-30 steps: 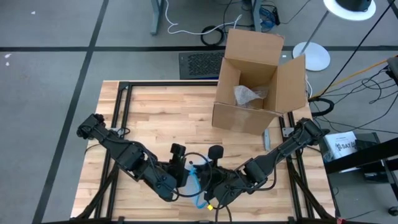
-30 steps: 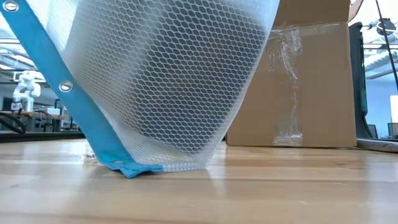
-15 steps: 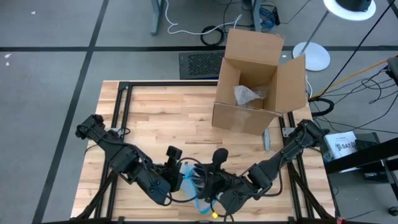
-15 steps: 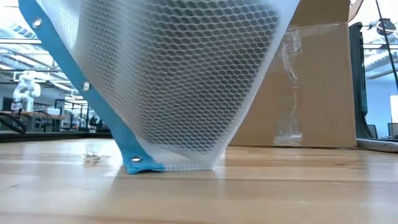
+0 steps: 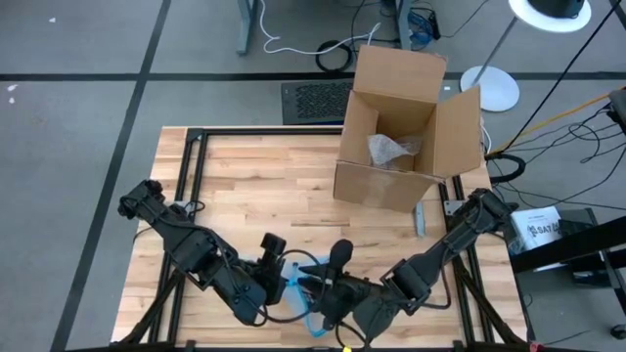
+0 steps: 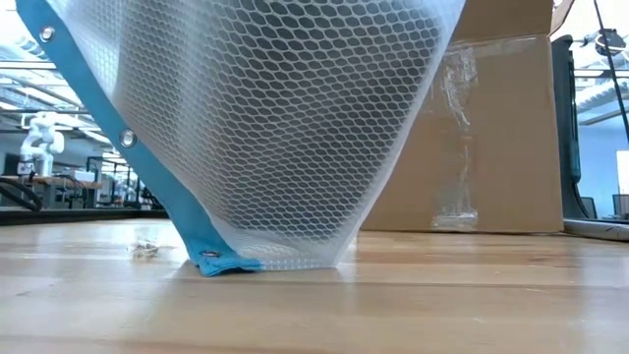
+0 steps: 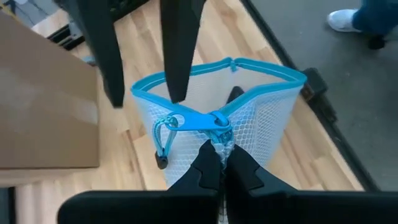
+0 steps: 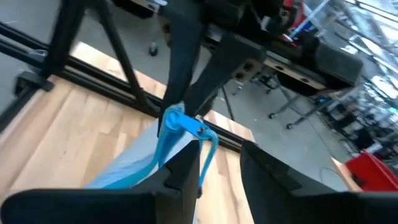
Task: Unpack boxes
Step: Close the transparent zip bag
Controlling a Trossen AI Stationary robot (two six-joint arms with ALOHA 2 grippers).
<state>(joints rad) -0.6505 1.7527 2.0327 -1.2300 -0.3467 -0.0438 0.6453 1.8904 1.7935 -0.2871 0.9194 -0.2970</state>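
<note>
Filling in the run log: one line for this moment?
left gripper: shut on pouch rim | right gripper: open beside pouch | box: open, table's far side

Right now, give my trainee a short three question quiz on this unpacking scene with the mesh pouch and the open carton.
1. True or false: the cardboard box stands open at the table's far side.
2. Which pincer is clamped shut on the mesh pouch? A. left pincer B. right pincer C. neither
3. Fill in: the pouch's edge trim is coloured ____.

Key: 1. True; crumpled clear wrapping lies inside. 2. A; the right pincer stands open by the zipper end. 3. Blue.
</note>
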